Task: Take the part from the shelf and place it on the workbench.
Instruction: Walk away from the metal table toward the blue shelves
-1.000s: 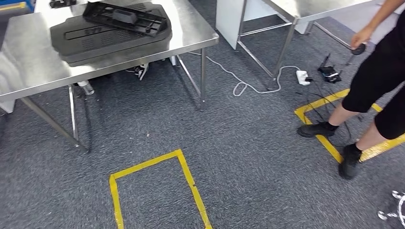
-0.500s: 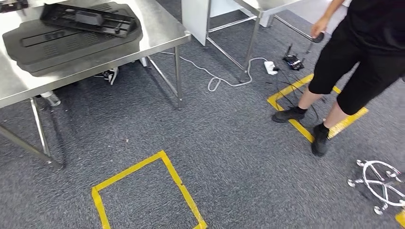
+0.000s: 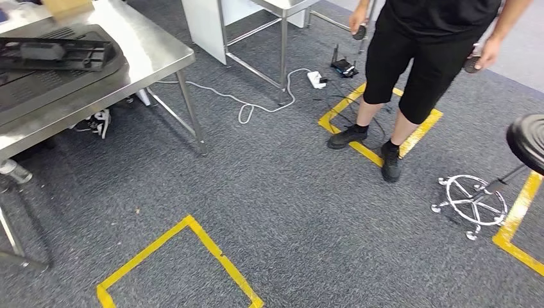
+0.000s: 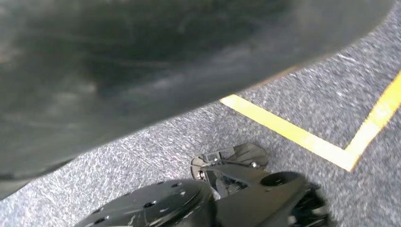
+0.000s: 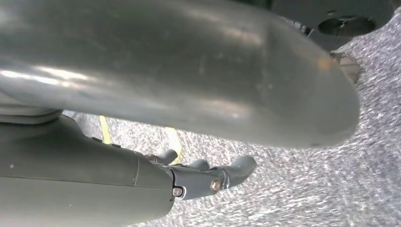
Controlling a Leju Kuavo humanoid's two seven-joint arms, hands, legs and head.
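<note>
Fingers [image 5: 236, 166] of the right hand [image 5: 198, 177] hang loosely extended over grey carpet w/ nothing between them, so released and empty. Left hand: the left wrist view has a dark blurred mass close to the lens, and I can't tell whether those fingers are released, clenched or holding anything.

Task's thing, as best I can judge: the long black ribbed plastic part [image 3: 54, 52] lying flat on top of a bigger dark grey moulded panel [image 3: 38, 96]. Both are on the bare stainless-steel workbench [image 3: 147, 54] at the robot's front-left. Can't say for sure it's the part from the shelf. No shelf in the head view to check against.

Progress, judged only: if that black piece is the one, then fetch + place are done, approx. complete, w/ the robot standing off from the bench. If not, the whole job is left: reach the shelf, grip, carry, set down. The empty right hand fits either reading.

Containers: a brown cardboard box [image 3: 64, 6] sits at the bench's far edge. It's cut by the frame, so contents are hidden.

Further out: yellow floor-tape rectangle [image 3: 208, 247] just ahead of the robot. White cable [image 3: 256, 106] runs to a white power strip [image 3: 315, 79] by a second steel table's leg [image 3: 283, 45]. A person in black clothes [image 3: 436, 51] stands on another taped box, a small dark object in each hand. Black round stool [image 3: 529, 138] at far right.
</note>
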